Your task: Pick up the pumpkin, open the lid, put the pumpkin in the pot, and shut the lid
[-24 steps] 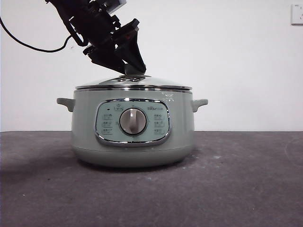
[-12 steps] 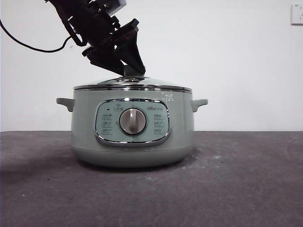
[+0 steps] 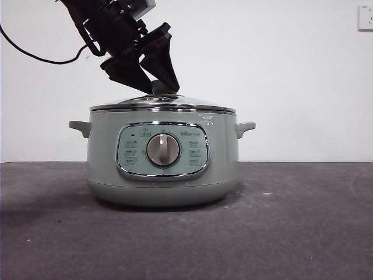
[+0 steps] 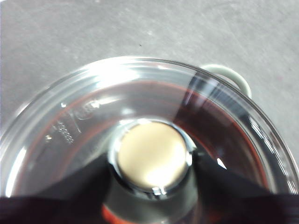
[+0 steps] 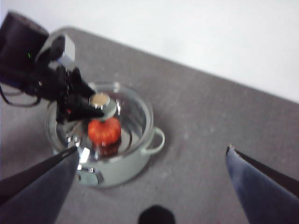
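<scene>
Two arms, only one at work. Left tool (image 3: 158, 87) comes down from the upper left in the front view, its black jaws opening around the knob (image 4: 153, 156) of the lid (image 3: 163, 104), one jaw on each side of it in the left wrist view. Lid sits flat and level on the pot (image 3: 163, 169), chrome rim meeting the pot's top edge all round, knob pointing straight up. Pot stands upright on the grey tabletop (image 3: 291, 233), dial (image 3: 163, 150) and control panel facing the front camera, side handles sticking out left and right.

Pumpkin (image 5: 104, 130) is inside the pot, seen orange-red through the glass in the right wrist view, just beside the knob; too blurred to tell which way its stem points. Reddish tint shows through the glass in the left wrist view too.

Right tool (image 5: 152, 179) hangs high above and well apart from the pot, jaws spread wide with nothing between them.
</scene>
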Action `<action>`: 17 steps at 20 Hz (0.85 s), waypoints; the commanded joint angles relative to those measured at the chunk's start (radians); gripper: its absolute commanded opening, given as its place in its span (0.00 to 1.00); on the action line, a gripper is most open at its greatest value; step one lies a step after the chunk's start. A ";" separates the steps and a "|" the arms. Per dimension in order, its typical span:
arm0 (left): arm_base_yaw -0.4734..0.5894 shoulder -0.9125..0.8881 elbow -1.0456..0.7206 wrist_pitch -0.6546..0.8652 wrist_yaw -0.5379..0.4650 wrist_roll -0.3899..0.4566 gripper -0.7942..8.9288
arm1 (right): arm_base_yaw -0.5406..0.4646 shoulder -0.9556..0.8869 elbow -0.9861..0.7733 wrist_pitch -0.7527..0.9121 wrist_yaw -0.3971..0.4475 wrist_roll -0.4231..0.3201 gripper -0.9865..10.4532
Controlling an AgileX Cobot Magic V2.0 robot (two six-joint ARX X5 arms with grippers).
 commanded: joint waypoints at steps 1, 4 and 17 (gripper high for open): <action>-0.005 -0.022 -0.003 -0.034 0.006 0.004 0.67 | 0.002 0.011 -0.001 -0.042 -0.002 0.016 0.58; -0.005 -0.060 -0.003 -0.055 0.006 0.004 0.67 | 0.002 0.026 -0.001 -0.099 -0.035 0.016 0.58; -0.005 -0.468 -0.003 -0.482 0.108 0.002 0.65 | 0.003 0.125 -0.001 -0.267 -0.388 0.001 0.55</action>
